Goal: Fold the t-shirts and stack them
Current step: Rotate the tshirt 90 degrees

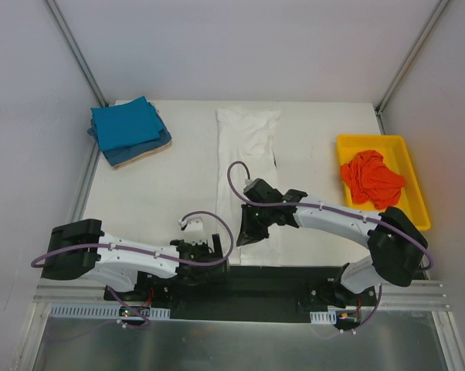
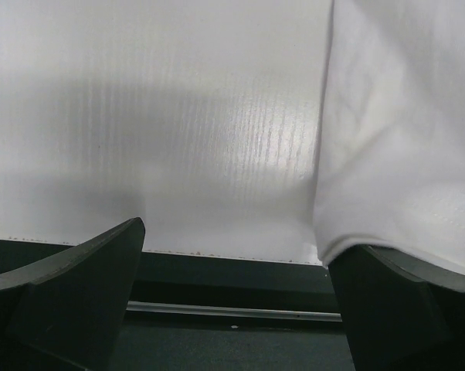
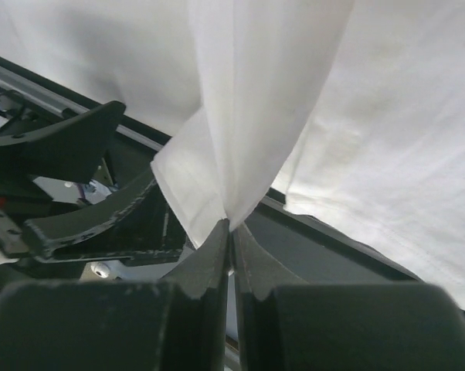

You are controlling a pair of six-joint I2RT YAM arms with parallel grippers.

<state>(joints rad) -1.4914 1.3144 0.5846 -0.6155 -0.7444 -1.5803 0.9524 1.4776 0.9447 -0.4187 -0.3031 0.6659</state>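
Observation:
A white t-shirt point(image 1: 244, 151) lies as a long folded strip down the middle of the table. My right gripper point(image 1: 248, 230) is shut on its near end, and the pinched cloth point(image 3: 256, 116) rises in a lifted fold from the closed jaws point(image 3: 232, 228). My left gripper point(image 1: 207, 251) stands open at the table's near edge, left of the shirt. In the left wrist view nothing is between its fingers point(image 2: 236, 239), and the shirt's near corner point(image 2: 402, 154) lies by the right finger point(image 2: 387, 301). Folded teal-blue shirts point(image 1: 124, 124) sit stacked on a tan one point(image 1: 144, 153) at the back left.
A yellow tray point(image 1: 348, 142) at the right holds a crumpled orange-red shirt point(image 1: 371, 179). The left arm's finger point(image 3: 70, 143) shows close by in the right wrist view. A metal rail point(image 1: 240, 287) runs along the table's near edge. Walls enclose the table.

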